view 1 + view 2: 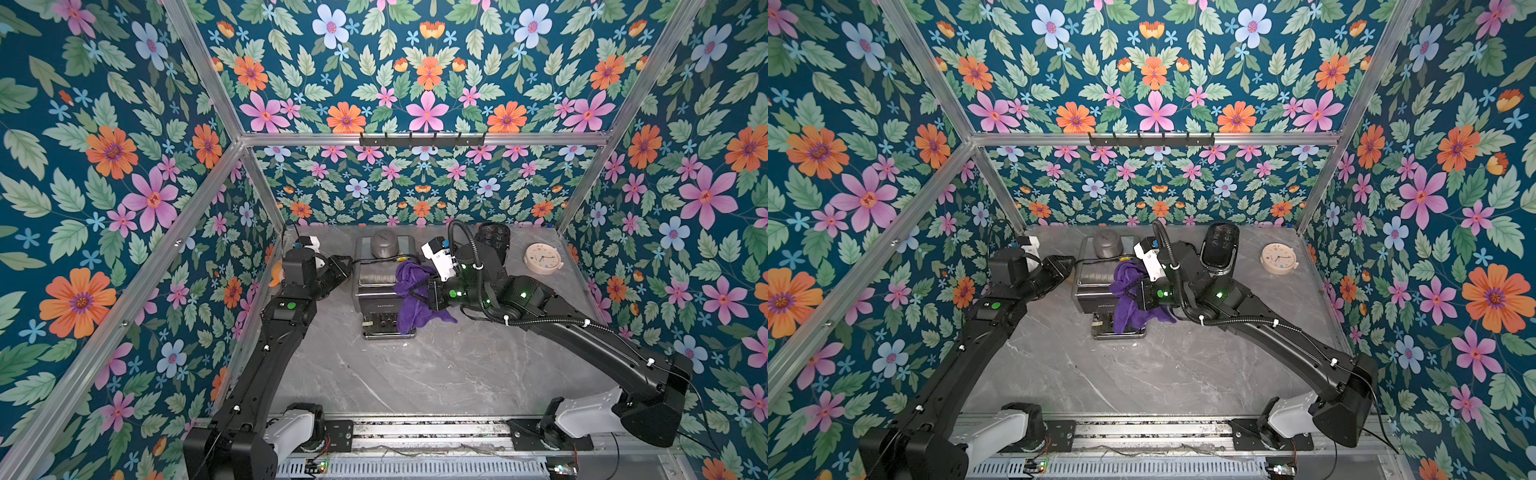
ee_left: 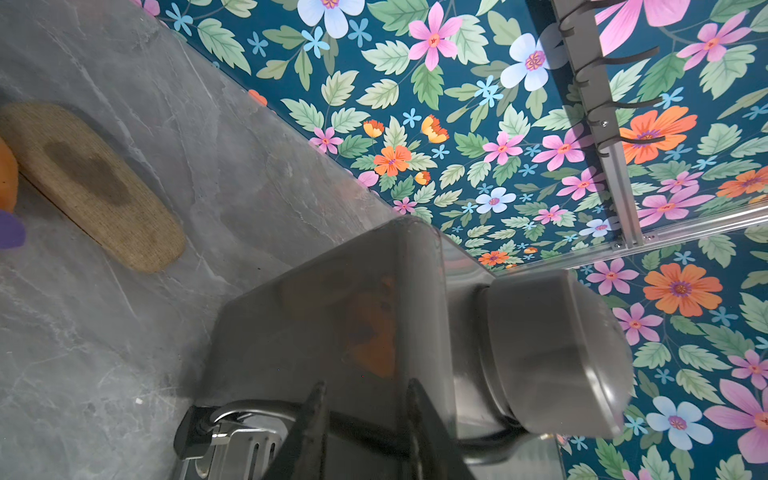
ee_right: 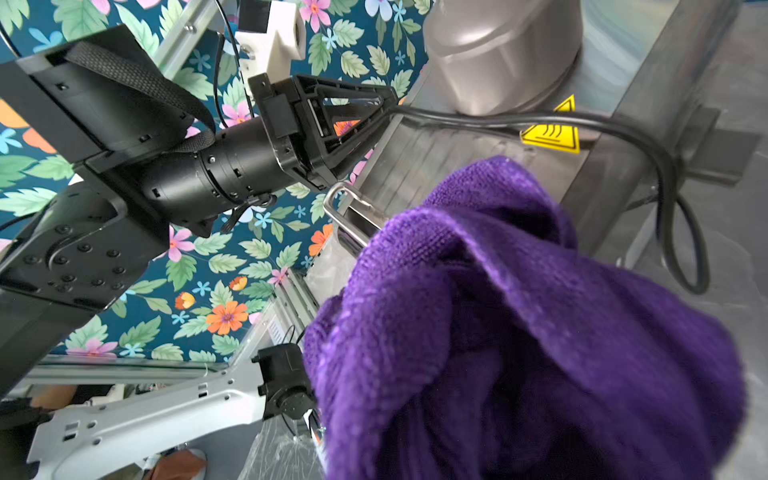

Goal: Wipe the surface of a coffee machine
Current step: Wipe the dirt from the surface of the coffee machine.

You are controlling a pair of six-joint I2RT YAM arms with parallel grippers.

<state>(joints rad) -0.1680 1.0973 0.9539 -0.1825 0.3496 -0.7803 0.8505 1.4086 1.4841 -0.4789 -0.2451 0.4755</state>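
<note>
A robot's right gripper is clamped on a bunched purple cloth and presses it against the top and right flank of a steel coffee machine. The machine stands toward the back of the grey marble-look table, its front facing the robot. The cloth drapes down past the machine's front corner, probably because it is gathered at one point rather than spread flat, so only the folds nearest the gripper are likely doing any wiping. The left gripper reaches in from the opposite side at the machine's upper left edge, apparently to hold the power cord. Its jaws are drawn in with the black power cord running between them, though it cannot be told whether they pinch the cord or merely straddle it. The cord trails loose across the top of the machine, just beside a grey domed cap. A yellow triangular hot-surface warning sticker shows on the steel top in the right wrist view. Brand lettering on the front panel is too small to read. A round pink clock lies well apart on the right.
</note>
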